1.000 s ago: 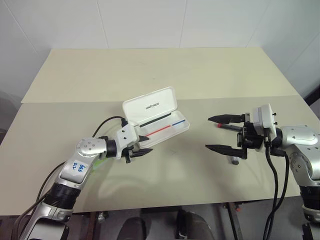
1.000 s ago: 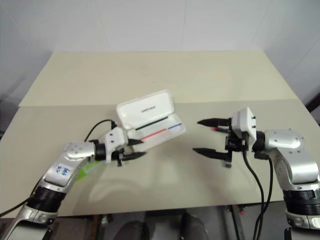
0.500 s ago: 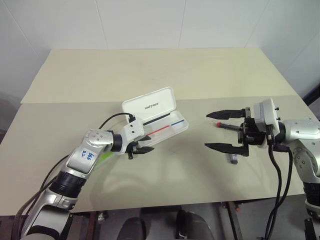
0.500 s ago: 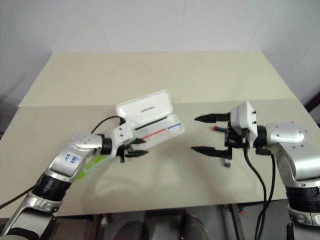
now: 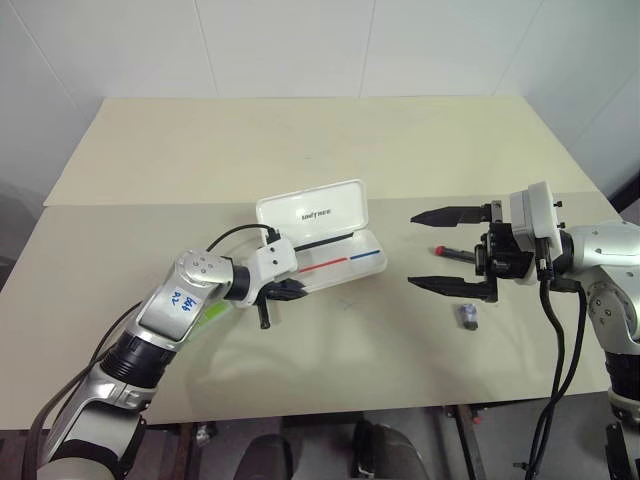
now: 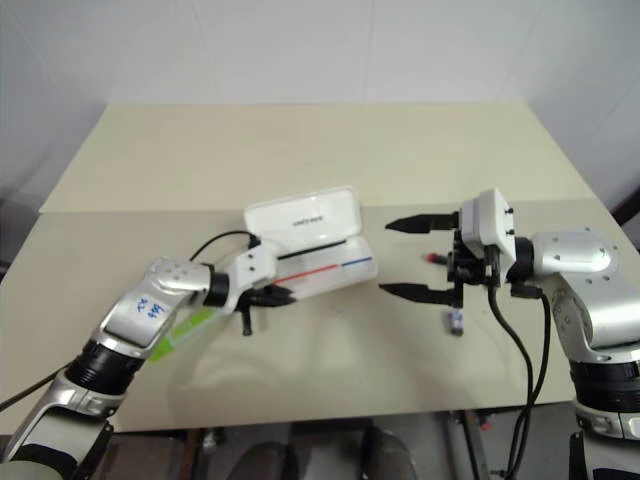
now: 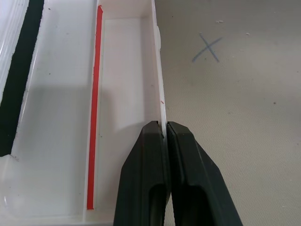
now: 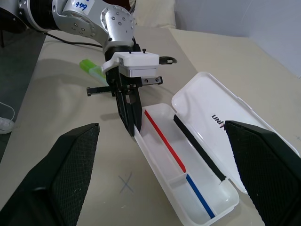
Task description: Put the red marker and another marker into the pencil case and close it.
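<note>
Nothing is packed yet. The lime-green highlighter [image 6: 188, 327] lies on the table [image 5: 300, 140] toward its left edge, beside the left arm. The left gripper [image 7: 165, 134] is pinched onto the front wall of the open, empty pencil case [image 5: 345, 262] mid-table. The right gripper [image 5: 445, 249] hangs wide open, the red marker [image 5: 452, 251] lying beneath it.

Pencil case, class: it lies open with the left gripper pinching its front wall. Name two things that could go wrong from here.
1. The left gripper is shut on the thin front wall of the pencil case; a pull could drag or tip the light box.
2. The red marker lies behind the open right gripper, and a small stubby piece sits close by; a grab there might take or knock the wrong item.
</note>
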